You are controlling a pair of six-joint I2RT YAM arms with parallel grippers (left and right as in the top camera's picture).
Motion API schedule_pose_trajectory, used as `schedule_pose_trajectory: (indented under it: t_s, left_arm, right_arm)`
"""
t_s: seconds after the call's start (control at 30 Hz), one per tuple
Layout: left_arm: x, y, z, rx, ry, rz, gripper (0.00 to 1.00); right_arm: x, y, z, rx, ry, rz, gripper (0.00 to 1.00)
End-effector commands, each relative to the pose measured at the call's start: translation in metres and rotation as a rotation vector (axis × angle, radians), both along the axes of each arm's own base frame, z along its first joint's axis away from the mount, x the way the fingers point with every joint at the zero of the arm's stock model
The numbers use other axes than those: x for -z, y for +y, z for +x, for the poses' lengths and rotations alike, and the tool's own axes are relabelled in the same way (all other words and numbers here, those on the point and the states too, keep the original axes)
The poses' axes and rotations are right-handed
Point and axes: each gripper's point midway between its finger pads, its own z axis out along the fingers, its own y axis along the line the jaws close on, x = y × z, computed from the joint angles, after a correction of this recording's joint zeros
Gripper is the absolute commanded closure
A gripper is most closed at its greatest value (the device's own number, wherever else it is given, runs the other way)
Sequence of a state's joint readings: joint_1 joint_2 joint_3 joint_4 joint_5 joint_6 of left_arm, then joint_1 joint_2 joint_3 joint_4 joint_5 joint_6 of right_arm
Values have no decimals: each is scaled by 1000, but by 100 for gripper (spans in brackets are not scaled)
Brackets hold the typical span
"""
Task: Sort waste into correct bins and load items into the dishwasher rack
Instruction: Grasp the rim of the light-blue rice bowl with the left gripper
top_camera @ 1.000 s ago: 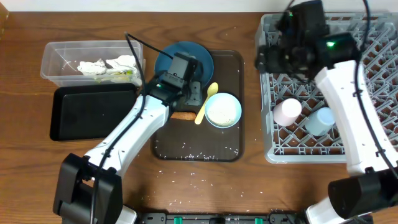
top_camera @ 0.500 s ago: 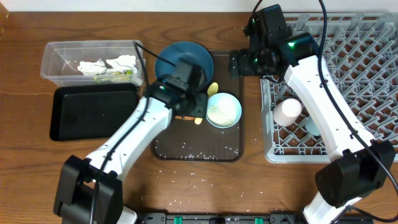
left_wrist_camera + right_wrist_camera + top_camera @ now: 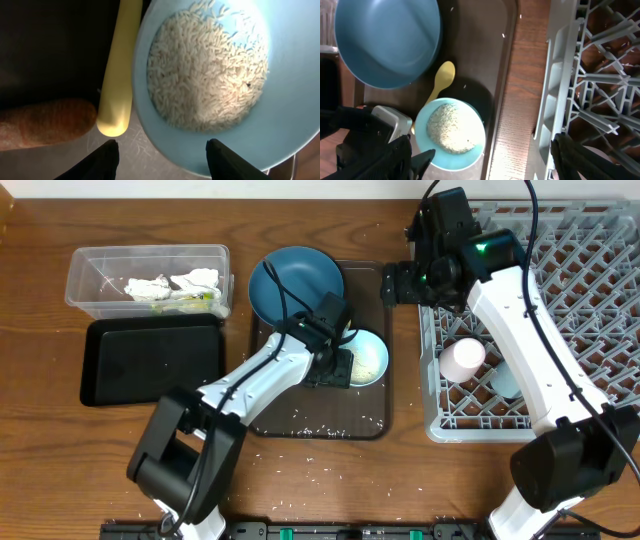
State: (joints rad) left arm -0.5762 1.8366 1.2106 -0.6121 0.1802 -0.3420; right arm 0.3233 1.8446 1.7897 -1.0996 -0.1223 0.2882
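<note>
Left wrist view: left gripper point(image 3: 162, 157), fingers apart, empty, over the white-and-light-blue bowl point(image 3: 235, 120) of loose white rice grains point(image 3: 205, 70).
Just beside the bowl: pale yellow spoon point(image 3: 118, 75), small orange carrot point(image 3: 45, 122) (all on the dark brown serving tray point(image 3: 370, 415)). Behind: dark blue round dish point(image 3: 295, 280). Right gripper point(image 3: 485, 160), fingers spread, above the tray's right edge. Large grey plastic lattice rack point(image 3: 600, 300) holds the pink cup point(image 3: 462, 360).

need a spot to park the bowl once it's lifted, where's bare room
The black tray is bare, bordered by the clear tub behind and the serving tray to its right. Rack pegs behind the pink cup are free. Crowded: dish, bowl and left claw.
</note>
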Motion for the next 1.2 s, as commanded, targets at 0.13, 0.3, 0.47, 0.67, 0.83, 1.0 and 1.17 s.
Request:
schedule_pose_trajectory:
  t_s: [0.13, 0.3, 0.47, 0.67, 0.83, 1.0, 1.17]
  left_arm:
    - [0, -6, 15, -35, -46, -25, 46]
    - [3, -11, 25, -76, -65, -51, 56]
    - [-1, -12, 27, -81, -72, -58, 58]
    - [-50, -14, 43, -58, -197, -82, 58]
    - [-71, -33, 40, 19, -263, -115, 55]
    - [-45, -74, 20, 176, -258, -101, 52]
    - [-23, -98, 2, 283, -260, -63, 52]
  right_arm:
    - [-8, -4, 2, 2, -25, -8, 12]
    - [-6, -10, 1, 7, -17, -33, 13]
    - [-5, -21, 1, 32, -6, -50, 13]
    - [-5, -35, 5, 65, -5, -50, 12]
    - [-12, -57, 10, 114, -20, -44, 11]
    - [-24, -86, 10, 170, -43, -44, 10]
    - [-30, -107, 5, 208, -40, -50, 9]
